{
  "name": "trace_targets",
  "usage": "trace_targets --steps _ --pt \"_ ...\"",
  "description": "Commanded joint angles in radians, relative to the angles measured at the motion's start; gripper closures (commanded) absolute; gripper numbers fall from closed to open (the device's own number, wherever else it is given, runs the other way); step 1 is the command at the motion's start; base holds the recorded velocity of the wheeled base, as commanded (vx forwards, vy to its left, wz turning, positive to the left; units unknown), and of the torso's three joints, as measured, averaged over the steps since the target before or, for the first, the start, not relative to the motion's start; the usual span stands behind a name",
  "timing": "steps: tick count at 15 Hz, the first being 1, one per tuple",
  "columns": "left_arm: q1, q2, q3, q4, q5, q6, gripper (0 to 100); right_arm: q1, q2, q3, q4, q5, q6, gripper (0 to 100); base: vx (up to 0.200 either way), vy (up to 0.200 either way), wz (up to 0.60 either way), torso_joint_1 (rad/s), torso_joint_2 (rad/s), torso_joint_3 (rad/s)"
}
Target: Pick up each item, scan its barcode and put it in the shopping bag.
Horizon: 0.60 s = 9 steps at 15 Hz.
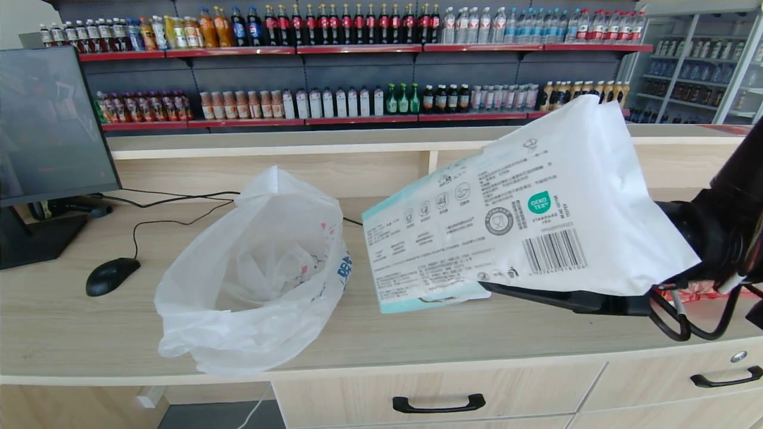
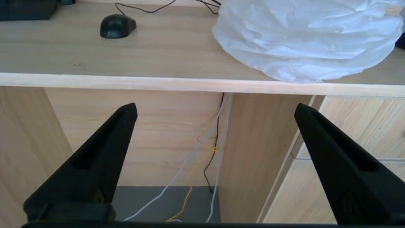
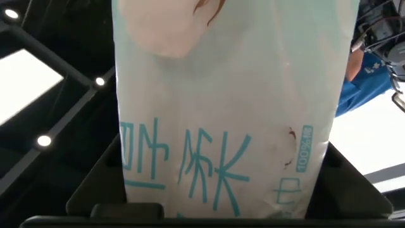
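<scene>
- On the right of the counter [image 1: 417, 333], head view: the packet [image 1: 530, 208] is held clear of the surface by the right gripper [image 1: 572, 300]. One dark finger shows along the packet's lower edge. The other is hidden behind it.
- Packet long axis runs left to right, with the right end tilted up. Its printed face and barcode [image 1: 554, 251] are turned toward the camera.
- Key relation: the shopping bag [image 1: 262, 280] stands left of the packet with its mouth open upward. The packet's left end is just beside the bag's right wall but apart from it.
- Judgement: the drop calls for a carry to the left, then a tip so that the left end goes in first. The limp bag rim could fold under the packet.
- Mouse [image 1: 111, 276] lies left of the bag, well apart.
- Below the counter's near edge, left wrist view: the left gripper [image 2: 218, 158] is spread wide and holds nothing. It faces the cabinet front, with the bag's bulge above it on the counter.
- Judgement: the left arm is nearer the bag, but it is not placed to steady the bag, and it is not touching it.
- Right wrist view: the packet sits clamped between both fingers of the right gripper and extends away from the wrist. The grip looks firm.
</scene>
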Motion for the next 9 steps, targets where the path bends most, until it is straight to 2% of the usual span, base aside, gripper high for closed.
trace_targets --steps 1,3,6,9 --pt "0.0 0.0 0.0 0.0 0.001 0.0 0 0.052 0.01 0.064 -0.151 0.017 0.079 100 0.0 0.0 0.0 0.0 0.0 0.0" --pt "0.0 0.0 0.0 0.0 0.001 0.0 0 0.072 0.045 0.102 -0.336 0.018 0.173 100 0.0 0.0 0.0 0.0 0.0 0.0" --pt "0.0 0.0 0.0 0.0 -0.001 0.0 0 0.085 0.116 0.167 -0.58 0.018 0.225 100 0.0 0.0 0.0 0.0 0.0 0.0" --pt "0.0 0.0 0.0 0.0 -0.001 0.0 0 0.085 0.165 0.181 -0.613 0.018 0.265 100 0.0 0.0 0.0 0.0 0.0 0.0"
